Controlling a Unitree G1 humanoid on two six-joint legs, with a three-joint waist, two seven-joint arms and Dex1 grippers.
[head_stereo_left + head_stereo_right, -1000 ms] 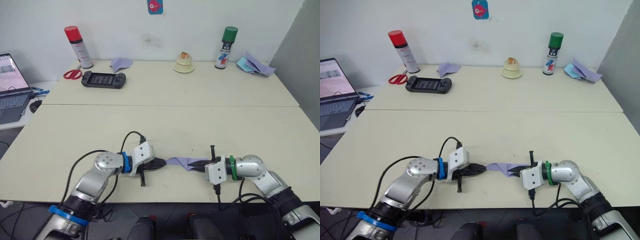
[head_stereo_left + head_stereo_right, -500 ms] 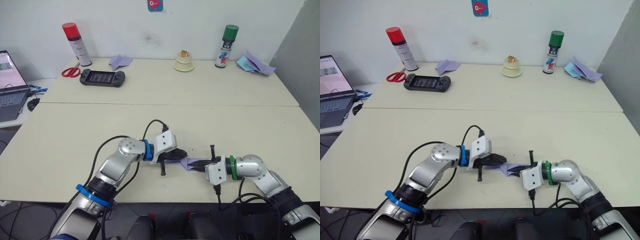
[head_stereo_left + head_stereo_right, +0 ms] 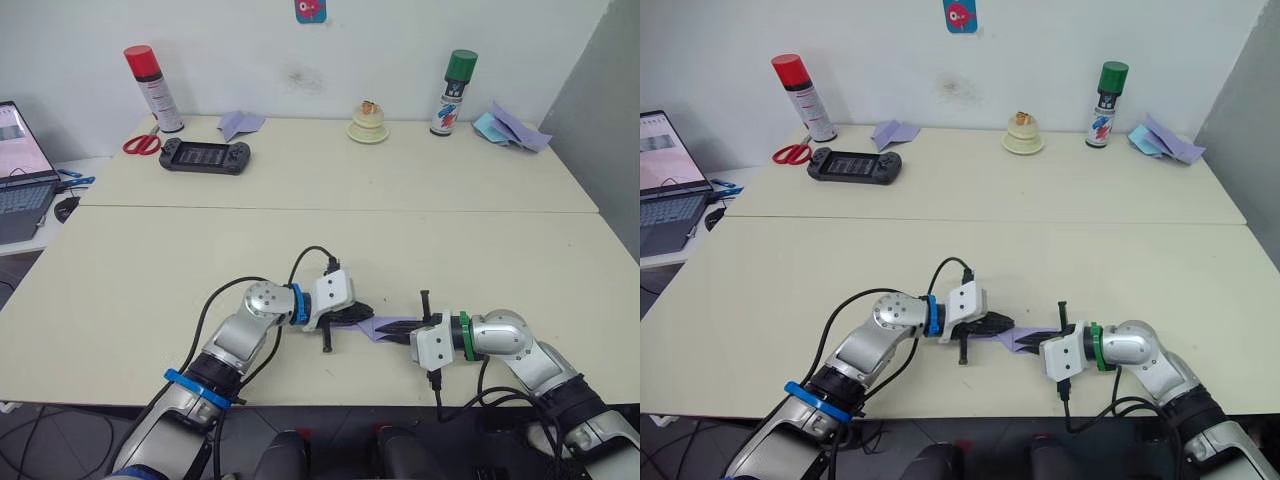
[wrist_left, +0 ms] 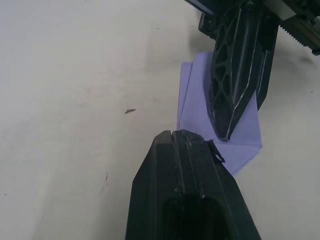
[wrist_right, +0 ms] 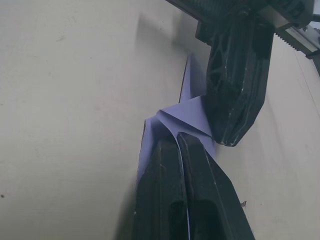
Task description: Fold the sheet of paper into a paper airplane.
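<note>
Fingers closed on both grippers, left (image 3: 362, 311) and right (image 3: 392, 328), pressing one paper airplane (image 3: 372, 326).

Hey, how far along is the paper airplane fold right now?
Well along: the paper airplane is already a small, layered lavender wedge lying on the table. In hand: the left gripper and right gripper meet from opposite sides, closed fingers pressing its flaps. Left: finishing the creases and letting go.
</note>
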